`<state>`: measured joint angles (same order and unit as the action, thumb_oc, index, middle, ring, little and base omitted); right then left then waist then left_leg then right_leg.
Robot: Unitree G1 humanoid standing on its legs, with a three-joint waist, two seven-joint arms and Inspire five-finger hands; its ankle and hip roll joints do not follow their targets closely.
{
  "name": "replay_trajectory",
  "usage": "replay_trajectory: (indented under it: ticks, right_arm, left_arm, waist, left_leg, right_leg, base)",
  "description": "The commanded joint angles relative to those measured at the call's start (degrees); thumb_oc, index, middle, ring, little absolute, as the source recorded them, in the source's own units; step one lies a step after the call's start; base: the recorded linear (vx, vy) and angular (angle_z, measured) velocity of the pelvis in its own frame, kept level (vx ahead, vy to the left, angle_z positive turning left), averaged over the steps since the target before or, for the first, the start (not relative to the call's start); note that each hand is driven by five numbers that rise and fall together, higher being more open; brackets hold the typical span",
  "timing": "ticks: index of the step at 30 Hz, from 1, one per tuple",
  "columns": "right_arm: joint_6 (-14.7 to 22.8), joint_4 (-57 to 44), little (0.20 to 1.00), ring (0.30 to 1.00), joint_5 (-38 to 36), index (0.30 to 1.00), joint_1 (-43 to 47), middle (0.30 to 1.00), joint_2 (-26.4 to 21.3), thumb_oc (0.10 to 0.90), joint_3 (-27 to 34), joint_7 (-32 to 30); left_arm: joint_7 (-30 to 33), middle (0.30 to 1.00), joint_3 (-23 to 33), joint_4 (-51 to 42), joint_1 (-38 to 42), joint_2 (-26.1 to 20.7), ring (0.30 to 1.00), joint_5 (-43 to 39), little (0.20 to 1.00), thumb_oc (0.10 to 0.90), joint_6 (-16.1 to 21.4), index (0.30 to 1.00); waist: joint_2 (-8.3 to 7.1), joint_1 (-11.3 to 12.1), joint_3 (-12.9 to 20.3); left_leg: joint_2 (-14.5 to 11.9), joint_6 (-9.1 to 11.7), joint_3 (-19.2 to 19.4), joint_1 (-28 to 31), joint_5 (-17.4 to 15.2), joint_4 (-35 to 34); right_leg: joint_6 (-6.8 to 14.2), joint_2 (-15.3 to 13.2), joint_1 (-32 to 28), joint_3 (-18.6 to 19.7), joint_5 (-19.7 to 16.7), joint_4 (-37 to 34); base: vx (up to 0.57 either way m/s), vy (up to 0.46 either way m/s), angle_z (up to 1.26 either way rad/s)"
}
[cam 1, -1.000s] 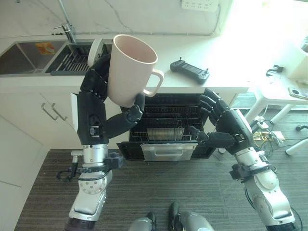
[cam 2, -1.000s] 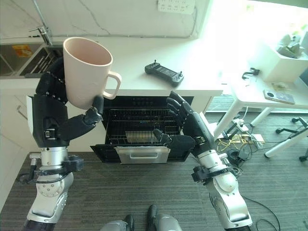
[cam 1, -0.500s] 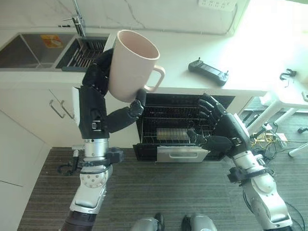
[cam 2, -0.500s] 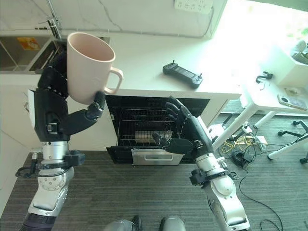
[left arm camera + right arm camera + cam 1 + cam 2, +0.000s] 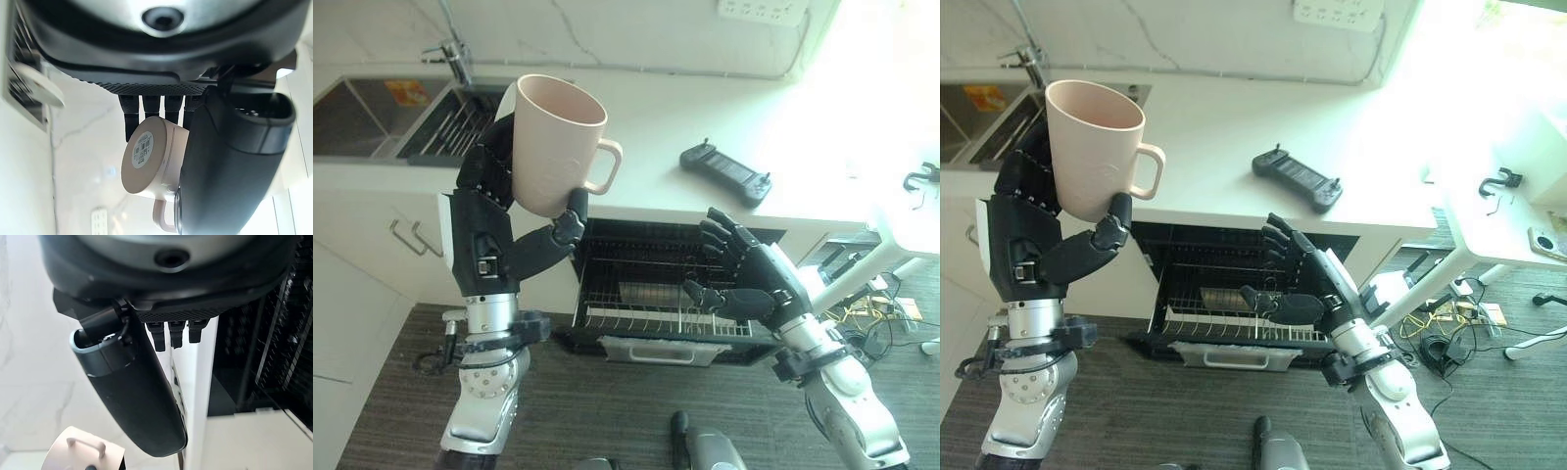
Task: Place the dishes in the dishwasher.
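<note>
A pale pink mug (image 5: 555, 139) with a side handle is held upright, high above the counter edge, by my left hand (image 5: 494, 211), whose fingers and thumb curl round its body. In the left wrist view the mug's base (image 5: 144, 152) shows past the fingers. Below the white counter (image 5: 705, 127) the dishwasher (image 5: 656, 294) stands open, its wire rack (image 5: 1234, 328) pulled out with a small metal basket inside. My right hand (image 5: 744, 284) hovers in front of the rack's right part, fingers spread and holding nothing.
A black handheld controller (image 5: 724, 172) lies on the counter at the right. A sink (image 5: 362, 108) with a tap and a drying rack (image 5: 450, 122) holding a white plate sits at the left. White desks and cables stand at the far right.
The camera has shifted, so the whole scene sits differently. The dishwasher rack now shows more fully. The mug stays in my left hand; the right hand remains open before the rack.
</note>
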<state>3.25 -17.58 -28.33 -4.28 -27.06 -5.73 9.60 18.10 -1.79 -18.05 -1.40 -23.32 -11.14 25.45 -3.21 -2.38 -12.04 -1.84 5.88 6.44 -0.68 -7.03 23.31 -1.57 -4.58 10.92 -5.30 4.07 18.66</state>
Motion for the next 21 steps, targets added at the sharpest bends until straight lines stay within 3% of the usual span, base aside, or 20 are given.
replay_trajectory:
  ticks: [1, 2, 4, 5, 7, 11, 21]
  right_arm:
    - [4.8, -5.2, 0.900, 0.900, -2.7, 0.900, 3.4, 0.900, 0.2, 0.800, 3.3, 1.5]
    - [4.7, -4.8, 0.900, 0.900, -2.9, 0.900, 3.7, 0.900, 0.2, 0.800, 3.4, 1.6]
    - [5.5, -3.6, 0.900, 0.900, -2.8, 0.900, 3.9, 0.900, -0.1, 0.800, 3.7, 1.7]
    - [5.8, -3.1, 0.900, 0.900, -2.8, 0.900, 4.2, 0.900, -0.5, 0.800, 3.8, 2.1]
    - [5.0, -2.4, 0.900, 0.900, -5.6, 0.900, 5.4, 0.900, -2.6, 0.800, 4.6, 4.2]
    - [2.6, -2.3, 0.900, 0.900, -10.8, 0.900, 6.7, 0.900, -1.3, 0.800, 5.0, 6.1]
    - [2.3, -3.5, 0.900, 0.900, -17.4, 0.900, 10.7, 0.900, 0.5, 0.800, 3.8, 6.8]
  left_arm:
    - [0.9, 0.300, -0.5, -4.2, 4.1, -0.8, 0.300, 1.3, 0.300, 0.400, 8.4, 0.300]
    - [1.2, 0.300, -0.8, -3.6, 4.3, -0.9, 0.300, 1.3, 0.300, 0.400, 8.7, 0.300]
    - [2.1, 0.300, -1.8, -1.7, 5.3, -1.3, 0.300, 1.8, 0.300, 0.400, 9.8, 0.300]
    - [2.8, 0.300, -2.3, -1.2, 5.8, -1.4, 0.300, 2.4, 0.300, 0.400, 9.6, 0.300]
    - [6.4, 0.300, -3.5, 1.2, 7.7, -1.5, 0.300, 5.5, 0.300, 0.400, 9.7, 0.300]
    - [7.3, 0.300, -4.9, 6.2, 10.0, -1.4, 0.300, 9.3, 0.300, 0.400, 11.3, 0.300]
    - [15.8, 0.300, -9.9, 14.4, 14.8, -1.7, 0.300, 21.3, 0.300, 0.400, 14.3, 0.300]
  waist:
    - [0.50, -1.0, 2.8]
    - [1.19, -1.4, 2.8]
    - [2.26, -2.1, 2.9]
    - [2.19, -2.1, 3.0]
    - [2.09, -2.3, 3.9]
    - [2.37, -2.7, 5.5]
    - [1.11, -2.5, 6.5]
  left_leg:
    - [-5.8, -0.8, 1.6, -0.5, 5.2, -6.1]
    - [-7.5, -0.6, 2.6, -2.7, 3.7, -6.1]
    - [-10.7, 0.4, 3.7, -6.9, 4.2, -6.1]
    - [-10.8, 0.3, 2.7, -7.3, 4.4, -6.1]
    - [-9.6, 0.2, -0.3, -6.7, 1.7, -6.1]
    - [-9.7, 0.3, 0.6, -5.5, -1.6, -6.1]
    - [-8.9, -1.4, 2.5, -3.4, -4.9, -6.1]
  right_leg:
    - [5.4, -2.8, -1.7, -0.3, 2.6, -1.5]
    - [5.8, -2.5, -1.7, -1.0, 3.0, -1.5]
    - [6.1, -2.4, -2.2, -2.6, 3.8, -1.5]
    - [6.1, -2.4, -2.1, -2.3, 3.9, -1.5]
    - [6.0, -3.0, -2.3, -2.3, 4.0, -1.5]
    - [7.1, -4.8, -3.4, -4.4, 4.1, -1.5]
    - [9.8, -8.0, -3.9, -5.4, 2.8, -1.5]
  base:
    - [0.02, 0.086, -0.10]
    - [-0.01, 0.142, 0.02]
    - [0.01, 0.125, 0.29]
    - [0.05, 0.126, 0.32]
    - [0.07, 0.233, -0.12]
    - [0.08, 0.176, 0.05]
    - [0.06, 0.089, 0.08]
